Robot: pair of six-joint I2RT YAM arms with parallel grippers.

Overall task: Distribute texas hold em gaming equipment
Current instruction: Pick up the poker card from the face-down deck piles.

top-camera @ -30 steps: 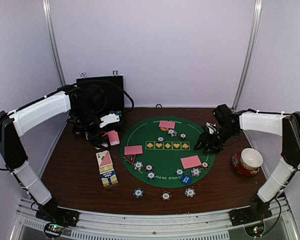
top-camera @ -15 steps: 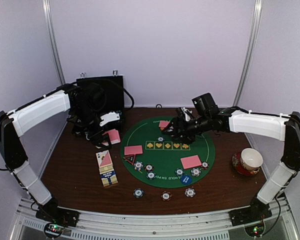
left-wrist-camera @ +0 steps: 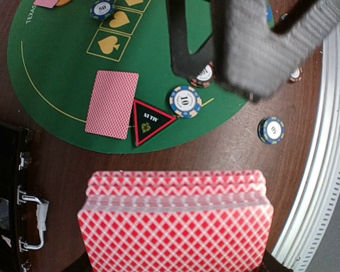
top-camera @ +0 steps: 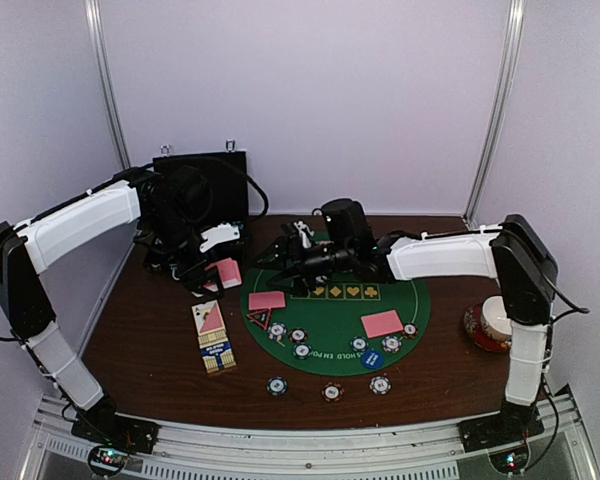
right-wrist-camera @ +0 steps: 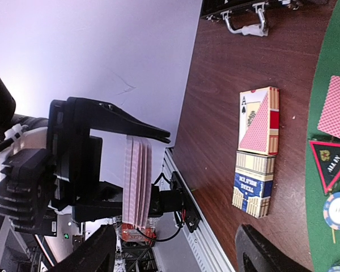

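Note:
My left gripper (top-camera: pixel 218 277) is shut on a deck of pink-backed cards (top-camera: pixel 225 271), held above the wood left of the green mat (top-camera: pixel 412 287). The deck fills the lower middle of the left wrist view (left-wrist-camera: pixel 175 226); the gripper (left-wrist-camera: pixel 175 267) shows only at the bottom corners. My right gripper (top-camera: pixel 273 255) is open and empty, stretched left across the mat, close to the deck but apart from it. In the right wrist view the deck is at the left (right-wrist-camera: pixel 137 181). Single cards (top-camera: pixel 267 299) (top-camera: pixel 383 323) lie on the mat. Striped chips (top-camera: pixel 277 330) (top-camera: pixel 391 343) and a blue button (top-camera: pixel 371 358) lie near its front.
A black case (top-camera: pixel 200 185) stands at the back left. A card box (top-camera: pixel 213 337) lies on the wood, and a black triangle marker (top-camera: pixel 258 318) at the mat's left edge. Three chips (top-camera: pixel 331 392) lie before the mat. A cup on a saucer (top-camera: pixel 500 320) sits right.
My right arm has swung from the right side across the mat to the left, up to the deck in my left gripper. The left arm and deck have not moved.

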